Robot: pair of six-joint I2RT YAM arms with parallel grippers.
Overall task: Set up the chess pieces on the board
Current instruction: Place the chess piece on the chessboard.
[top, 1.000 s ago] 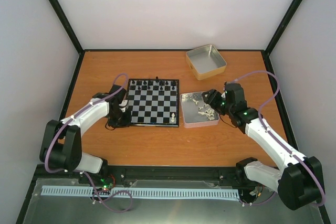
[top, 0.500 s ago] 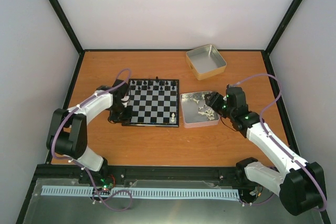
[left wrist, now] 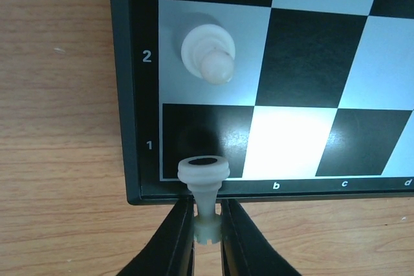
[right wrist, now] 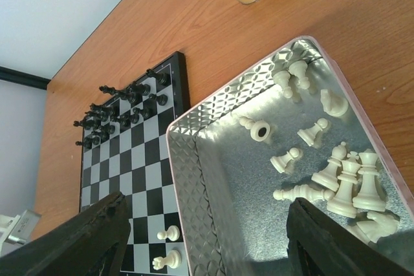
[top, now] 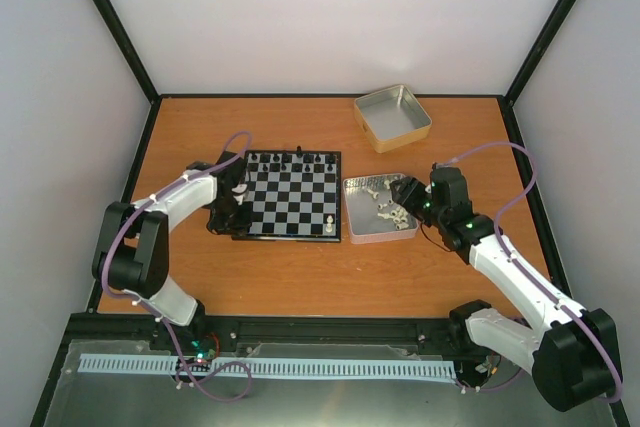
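The board point(top: 295, 202) lies at table centre with black pieces along its far rows. My left gripper point(top: 236, 209) is at the board's left edge. In the left wrist view it point(left wrist: 207, 225) is shut on a cream-white rook point(left wrist: 204, 171), gripped by its crenellated end, with its round base over the near corner square by the "1" label. A white pawn point(left wrist: 207, 53) stands on the square labelled 2. My right gripper point(right wrist: 217, 250) is open and empty above the tin point(right wrist: 213, 179) holding several white chess pieces point(right wrist: 349, 179). Two white pieces point(right wrist: 167, 247) stand at the board's near right corner.
An empty metal tin point(top: 392, 117) sits at the back right. The tin of pieces point(top: 352, 209) touches the board's right edge. Black pieces point(right wrist: 116, 111) fill the board's far two rows. Black frame posts and white walls enclose the table.
My left arm has swung its wrist in toward the board's left edge with the rook. My right gripper has shifted slightly over the tin.
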